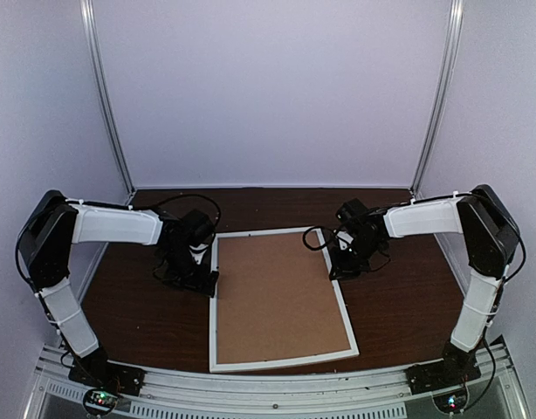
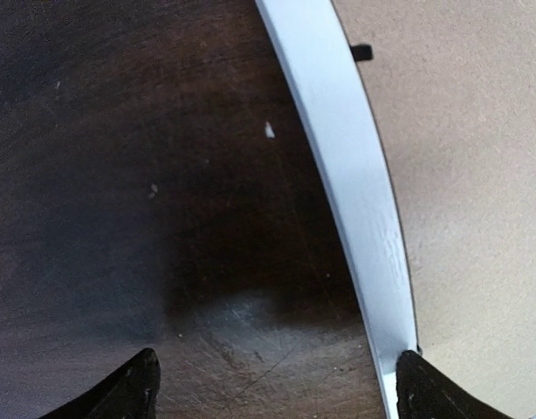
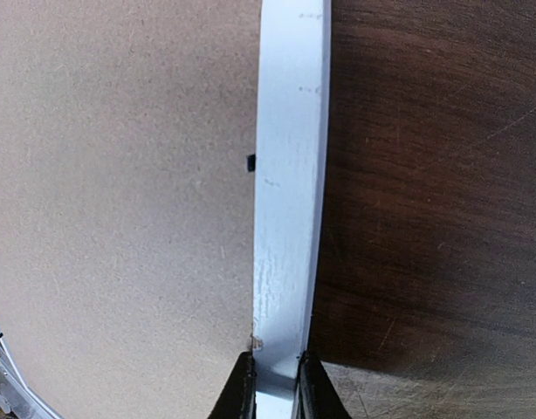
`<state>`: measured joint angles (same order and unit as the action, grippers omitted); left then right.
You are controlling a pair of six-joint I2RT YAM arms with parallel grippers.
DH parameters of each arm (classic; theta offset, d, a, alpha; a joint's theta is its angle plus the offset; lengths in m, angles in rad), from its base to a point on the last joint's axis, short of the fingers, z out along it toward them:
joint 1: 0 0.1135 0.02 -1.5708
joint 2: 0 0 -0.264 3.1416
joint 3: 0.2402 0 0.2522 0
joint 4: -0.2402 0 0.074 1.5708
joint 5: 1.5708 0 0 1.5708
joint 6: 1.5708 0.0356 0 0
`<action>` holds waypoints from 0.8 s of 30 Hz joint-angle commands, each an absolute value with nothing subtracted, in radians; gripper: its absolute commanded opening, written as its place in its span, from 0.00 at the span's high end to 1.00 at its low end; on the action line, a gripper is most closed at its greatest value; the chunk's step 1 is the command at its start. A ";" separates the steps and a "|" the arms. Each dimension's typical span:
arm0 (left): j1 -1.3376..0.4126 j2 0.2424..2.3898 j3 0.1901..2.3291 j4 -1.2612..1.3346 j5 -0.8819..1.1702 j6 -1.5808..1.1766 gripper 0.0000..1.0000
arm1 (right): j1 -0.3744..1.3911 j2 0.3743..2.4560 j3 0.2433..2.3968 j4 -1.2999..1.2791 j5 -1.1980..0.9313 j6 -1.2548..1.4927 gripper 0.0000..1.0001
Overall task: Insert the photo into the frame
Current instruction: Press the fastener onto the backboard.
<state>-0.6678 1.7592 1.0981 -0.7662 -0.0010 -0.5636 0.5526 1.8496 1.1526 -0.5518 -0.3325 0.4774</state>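
From above, the frame (image 1: 214, 305) lies flat on the table (image 1: 399, 305) between the arms, back side up, with the brown backing board (image 1: 277, 297) filling it. The photo is not visible and is probably beneath the board, so loading looks done, with securing or turning over to come. In the left wrist view the left gripper (image 2: 277, 384) is released wide, one finger over the table, the other at the white rail. In the right wrist view the right gripper (image 3: 275, 380) pinches the opposite rail, near a small black tab (image 3: 250, 161). An even lift would need the left closed too.
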 commanded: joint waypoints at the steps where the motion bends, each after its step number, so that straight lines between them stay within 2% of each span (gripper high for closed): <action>1: -0.670 1.799 1.116 -0.762 -0.010 -0.565 0.06 | 0.558 1.861 1.136 -0.522 -0.314 0.489 0.95; 24: -0.729 1.809 1.156 -0.727 0.044 -0.575 0.06 | 0.558 1.869 1.136 -0.516 -0.319 0.486 0.95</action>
